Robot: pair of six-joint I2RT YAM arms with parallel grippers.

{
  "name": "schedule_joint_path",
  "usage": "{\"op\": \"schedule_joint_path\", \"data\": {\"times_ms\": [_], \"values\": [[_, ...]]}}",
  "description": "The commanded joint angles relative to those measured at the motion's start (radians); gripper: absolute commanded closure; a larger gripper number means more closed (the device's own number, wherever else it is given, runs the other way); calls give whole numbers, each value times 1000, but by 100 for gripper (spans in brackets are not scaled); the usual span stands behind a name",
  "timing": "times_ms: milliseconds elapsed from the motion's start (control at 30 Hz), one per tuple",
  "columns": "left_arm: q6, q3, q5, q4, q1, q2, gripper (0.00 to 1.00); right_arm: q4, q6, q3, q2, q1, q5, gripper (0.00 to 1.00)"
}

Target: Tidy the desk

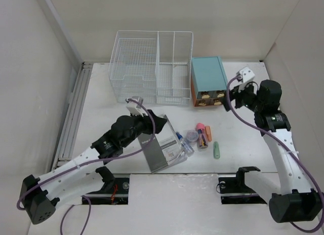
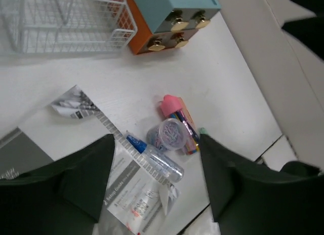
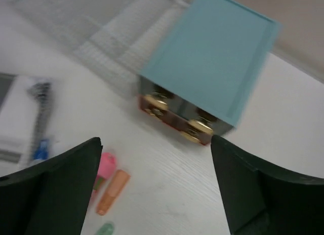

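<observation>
- We see the white worktop [image 1: 243,159] spread beneath both arms, with a grooved rail [image 1: 71,113] along its left edge.
- At the back, a wire basket [image 1: 152,68] stands just beside a teal drawer box [image 1: 208,80].
- Papers [image 1: 169,151] and markers [image 1: 202,133] lie mid-worktop.
- The left fingers [image 2: 81,179] are spread apart over the papers, gripping nothing.
- The right fingers [image 3: 50,184] are spread apart in front of the drawer box.

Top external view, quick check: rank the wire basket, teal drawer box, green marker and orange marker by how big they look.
1. wire basket
2. teal drawer box
3. green marker and orange marker: they look about alike, so I won't rank them.
</observation>
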Motion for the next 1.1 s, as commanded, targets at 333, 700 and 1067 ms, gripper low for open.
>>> {"op": "schedule_joint_path", "data": {"times_ms": [333,700,1067], "values": [[-421,-238,-423,-219,-128,-243,21,187,32,35,452,537,-177,0],[-509,-340,-429,-177,-128,-76,29,249,166,173,779,592,-76,0],[-509,-330,-397,-203,-147,10,29,258,238,202,906,631,-179,6]]}}
